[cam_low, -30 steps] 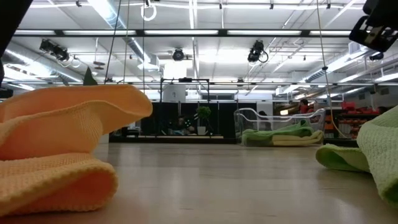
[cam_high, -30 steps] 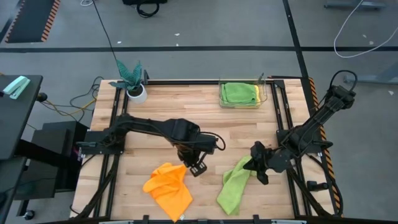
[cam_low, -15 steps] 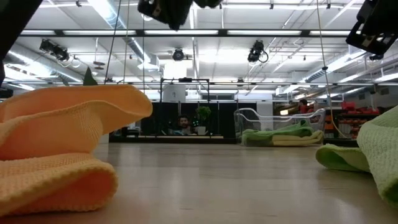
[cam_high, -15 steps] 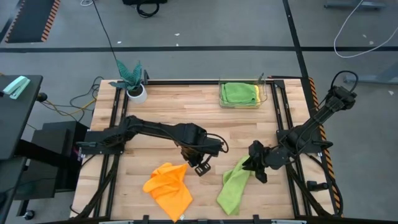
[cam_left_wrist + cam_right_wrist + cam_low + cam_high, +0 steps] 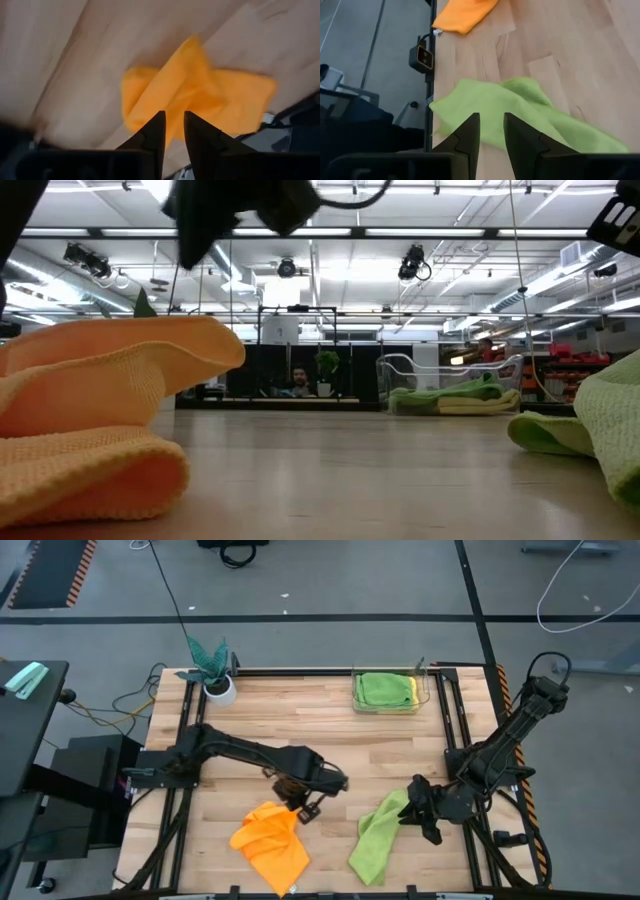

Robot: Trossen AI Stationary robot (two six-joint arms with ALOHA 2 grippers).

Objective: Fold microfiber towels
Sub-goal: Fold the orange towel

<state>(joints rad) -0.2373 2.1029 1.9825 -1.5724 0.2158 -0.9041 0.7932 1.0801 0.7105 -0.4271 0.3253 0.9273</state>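
Note:
A crumpled orange towel (image 5: 272,840) (image 5: 200,95) lies on the table near the front edge. My left gripper (image 5: 305,810) (image 5: 172,127) hangs above its far corner, pointing down. Its fingers stand a little apart, with nothing between them. A lime green towel (image 5: 378,835) (image 5: 520,110) lies rumpled to the right of the orange one. My right gripper (image 5: 412,817) (image 5: 491,120) is just beside the green towel's far right corner, slanting down toward it. It is open and clear of the cloth.
A clear bin (image 5: 385,690) at the far right of the table holds a folded green towel on a yellow one. A teal plant in a white pot (image 5: 212,670) stands at the far left. Bare wood lies between the bin and the two loose towels.
My left gripper has come down and a little toward the table's left edge, tipping more steeply downward, and now hangs over the orange towel's far corner. In the low view it has dropped into the picture from above. Both towels lie as they did.

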